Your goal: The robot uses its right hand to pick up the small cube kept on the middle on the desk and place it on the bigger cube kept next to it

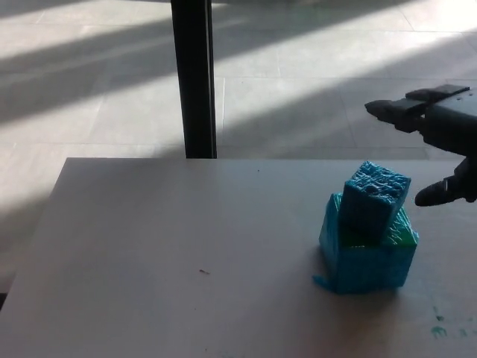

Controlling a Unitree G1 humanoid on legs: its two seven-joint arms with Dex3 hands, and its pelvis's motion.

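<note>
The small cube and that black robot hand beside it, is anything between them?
Nothing: in the head view a bare gap separates the small cube, resting on the bigger cube, from the open right hand.

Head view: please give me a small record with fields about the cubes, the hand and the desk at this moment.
small cube: rests on the big cube, tilted
big cube: stands on the desk, right of middle
right hand: open, holds nothing, up and right of the cubes, apart from them
left hand: not in view
desk: light, flat
</note>
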